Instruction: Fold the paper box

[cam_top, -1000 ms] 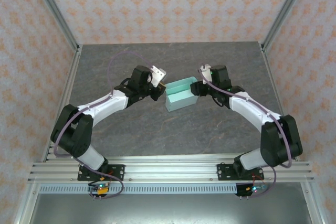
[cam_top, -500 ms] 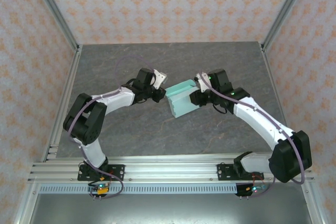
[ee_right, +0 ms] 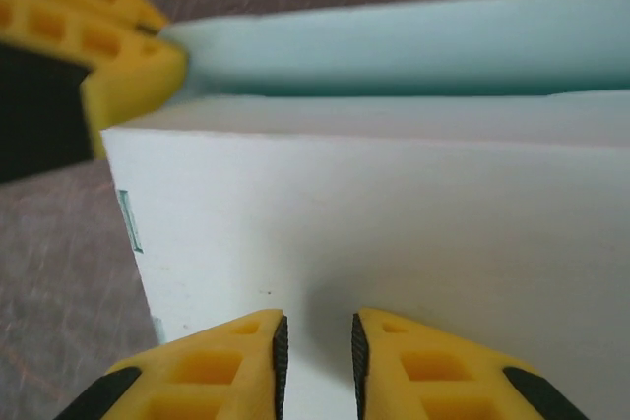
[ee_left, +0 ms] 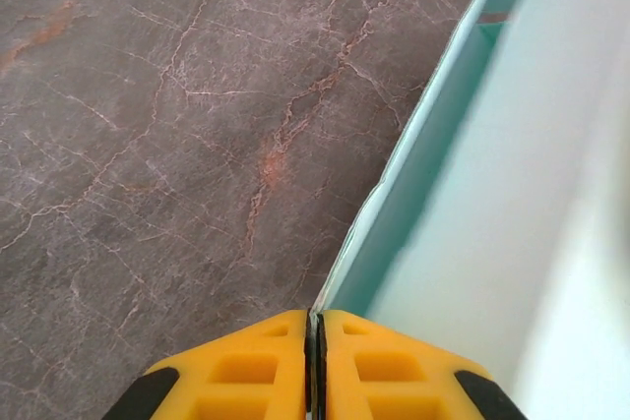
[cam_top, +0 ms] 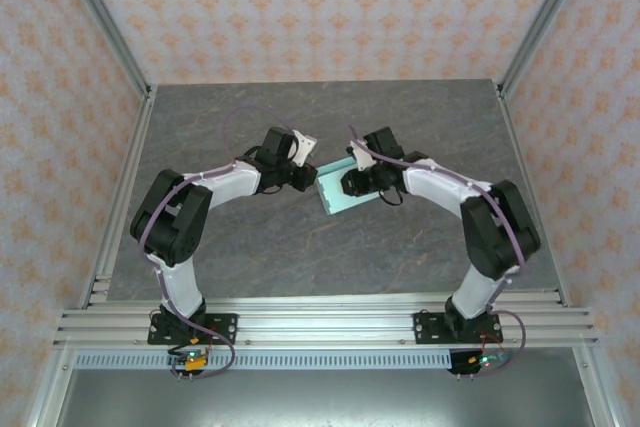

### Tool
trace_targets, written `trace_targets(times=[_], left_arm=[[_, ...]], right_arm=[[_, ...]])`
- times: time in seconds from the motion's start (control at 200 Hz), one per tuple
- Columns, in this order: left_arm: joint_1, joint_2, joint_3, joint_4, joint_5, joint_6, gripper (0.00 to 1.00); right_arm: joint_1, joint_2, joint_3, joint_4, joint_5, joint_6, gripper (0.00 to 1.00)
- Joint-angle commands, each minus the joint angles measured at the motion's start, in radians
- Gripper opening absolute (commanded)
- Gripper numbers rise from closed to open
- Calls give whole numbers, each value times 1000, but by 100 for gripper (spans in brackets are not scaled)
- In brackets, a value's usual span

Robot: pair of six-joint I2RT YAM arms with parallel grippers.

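Between the two grippers at the middle of the table [cam_top: 240,247], the paper box [cam_top: 336,199] is sitting half-formed
Left gripper [ee_left: 315,320] is pinching one mint wall edge, jaws together on the card; right gripper [ee_right: 317,331] is facing the pale panel, jaws narrowly apart, gripping nothing visible. Pressing that panel slowly along its crease while the left is anchoring looks wisest

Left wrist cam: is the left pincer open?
No, the left pincer has its yellow fingers pressed together on the thin edge of the paper box wall.
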Motion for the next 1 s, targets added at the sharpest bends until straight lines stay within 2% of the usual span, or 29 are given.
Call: trace_targets(times=[0.0, 0.17, 0.24, 0.435, 0.551, 0.616, 0.691, 0.996], left_arm=[[8, 24, 40, -1, 16, -19, 11], [13, 58, 79, -11, 19, -50, 12], [13, 89, 95, -16, 21, -65, 12], [13, 119, 138, -53, 3, -96, 13], [14, 133, 157, -95, -41, -135, 21], [18, 139, 160, -109, -67, -166, 35], [24, 146, 162, -113, -77, -195, 36], [29, 199, 171, -109, -71, -257, 37]], right_arm=[[4, 87, 63, 28, 60, 37, 27], [4, 156, 112, -5, 118, 96, 27], [5, 156, 121, -23, 143, 115, 30], [4, 64, 130, -33, 84, 131, 35], [4, 64, 223, -144, 122, 63, 36], [4, 116, 300, -221, 116, 46, 34], [5, 162, 345, -256, 106, 34, 32], [6, 258, 308, -237, 195, 36, 29]])
